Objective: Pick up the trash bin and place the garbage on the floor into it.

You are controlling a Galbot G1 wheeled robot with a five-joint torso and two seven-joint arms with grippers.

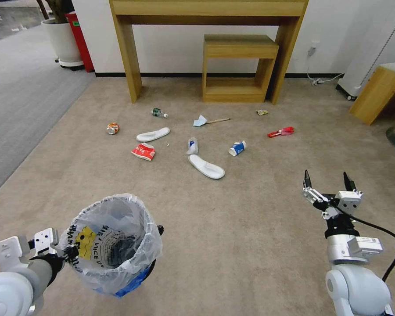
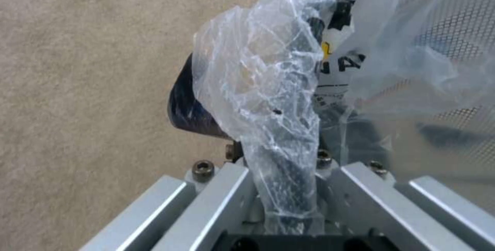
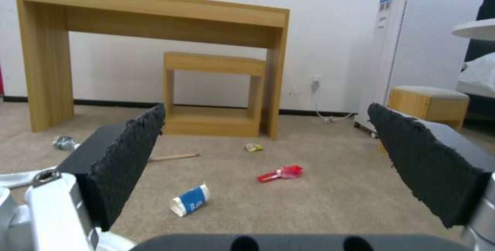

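Note:
The trash bin [image 1: 112, 245], black with a crinkled plastic liner, hangs at the lower left with my left gripper [image 1: 68, 253] shut on its rim [image 2: 286, 135]. My right gripper [image 1: 328, 177] hovers open and holding nothing at the lower right, its black pads [image 3: 129, 154] spread wide. Garbage lies on the beige floor [image 1: 250, 228] ahead: an orange can [image 1: 113, 128], two white slippers [image 1: 152, 134] [image 1: 206, 166], a red packet [image 1: 143, 151], a green-label bottle [image 1: 158, 113], a blue mask [image 1: 200, 121] with a wooden stick [image 1: 218, 120], a paper cup [image 1: 237, 148] [image 3: 190, 200] and another red packet [image 1: 281, 131] [image 3: 281, 173].
A wooden console table [image 1: 208, 13] with a small wooden stool [image 1: 239, 66] under it stands against the far wall. Grey carpet [image 1: 22, 101] and a plant pot [image 1: 63, 41] lie to the left. A wooden seat [image 1: 377, 94] and a white cabinet [image 3: 423, 46] stand at the right.

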